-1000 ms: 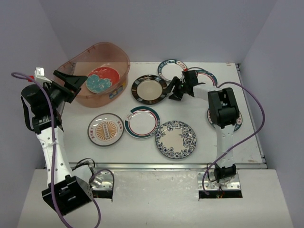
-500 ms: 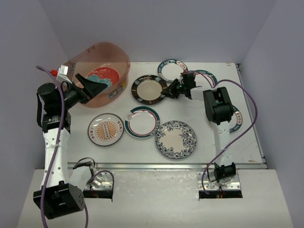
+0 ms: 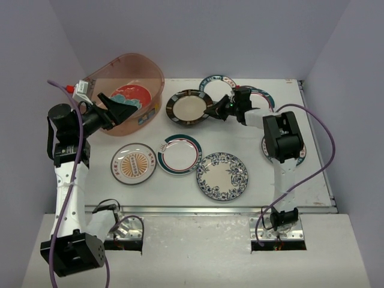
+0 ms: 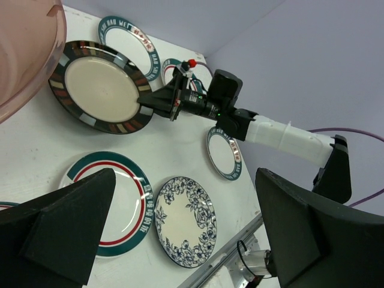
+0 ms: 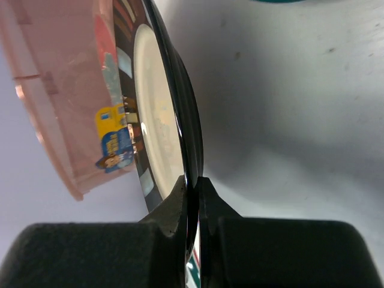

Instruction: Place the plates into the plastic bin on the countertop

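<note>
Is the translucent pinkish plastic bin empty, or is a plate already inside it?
Not empty. One round red-and-teal plate lies inside the translucent pinkish plastic bin, visible through its open top from above.

bin (image 3: 156,96): translucent glossy plastic | black-rimmed plate (image 3: 187,107): smooth glossy glaze | countertop (image 3: 270,180): matte white, metal-edged front

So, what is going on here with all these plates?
The right gripper is shut on the rim of the black-rimmed cream plate, beside the plastic bin. The left gripper hangs open near the bin, holding nothing. One red-and-teal plate lies in the bin. The blue floral plate and others lie on the countertop.
</note>
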Tool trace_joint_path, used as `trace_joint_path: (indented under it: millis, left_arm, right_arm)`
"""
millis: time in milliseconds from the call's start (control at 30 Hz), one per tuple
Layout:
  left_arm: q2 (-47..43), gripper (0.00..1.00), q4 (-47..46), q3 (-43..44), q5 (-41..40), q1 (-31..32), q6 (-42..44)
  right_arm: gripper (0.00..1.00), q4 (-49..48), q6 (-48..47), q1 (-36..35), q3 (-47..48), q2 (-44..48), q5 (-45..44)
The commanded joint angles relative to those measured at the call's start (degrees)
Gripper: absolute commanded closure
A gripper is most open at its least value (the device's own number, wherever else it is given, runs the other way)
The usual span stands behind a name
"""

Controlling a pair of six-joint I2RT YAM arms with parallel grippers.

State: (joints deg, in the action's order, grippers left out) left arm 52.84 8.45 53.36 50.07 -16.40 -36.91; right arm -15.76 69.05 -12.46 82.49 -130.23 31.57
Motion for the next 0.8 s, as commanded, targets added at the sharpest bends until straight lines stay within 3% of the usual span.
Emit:
trace_joint_path:
  millis: [0,200,333,467,667,767]
  left_arm:
    - [1.43,0.00,-4.37,1.90,-1.04,1.15,1.11]
    - [10.37,0.00,-3.56,8.24,-3.70,7.15,2.28]
    - [16.19,0.00,-5.21,13.50,-8.90,16.50,1.22]
    - [21.38,0.02,-6.58,18.87,-12.18,22.30,-0.52]
    - [26.23,0.41,-5.65,23.17,-12.20,24.66,-0.52]
    - [26.96,0.84,-5.81,22.84,-10.79,24.75,-0.44]
  right_arm:
    - [1.00,-7.89,1.93,1.92,-4.34,17.11,5.02]
    - [1.00,-3.53,-2.55,3.34,-9.93,29.34,16.69]
    - [1.00,-11.35,2.28,3.30,-15.59,37.10,24.67]
    - [1.00,-11.36,3.03,3.20,-17.32,42.44,27.18]
    - [1.00,-17.70,8.68,2.34,-18.63,45.65,30.27]
    - [1.00,-14.53,6.89,2.31,-17.20,46.17,29.81]
